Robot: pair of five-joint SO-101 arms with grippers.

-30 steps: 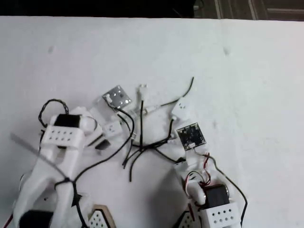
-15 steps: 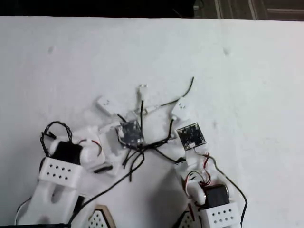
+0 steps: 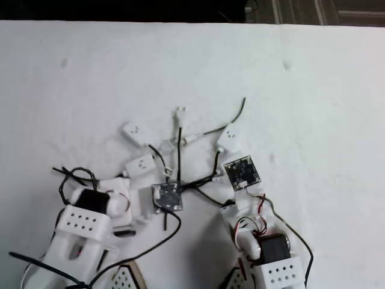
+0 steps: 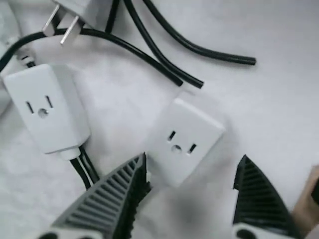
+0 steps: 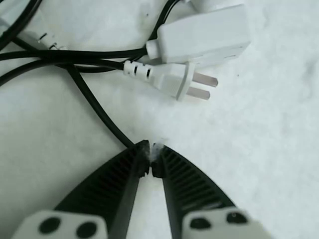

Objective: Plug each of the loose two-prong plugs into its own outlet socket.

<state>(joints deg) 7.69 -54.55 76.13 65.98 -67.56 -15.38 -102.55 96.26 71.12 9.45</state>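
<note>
Lying btw left fingers point(image 4: 119, 194): socket point(image 4: 187, 139)

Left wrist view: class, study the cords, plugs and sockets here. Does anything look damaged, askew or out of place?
Three black cords stop in cut stub ends, joined to nothing. A two-prong plug lies loose, unplugged. The socket between the fingers of the open left gripper sits turned at an angle to them.

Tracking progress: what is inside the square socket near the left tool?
No plug: the square socket shows two empty slots and a round hole, facing up. Deeper inside cannot be seen.
</note>
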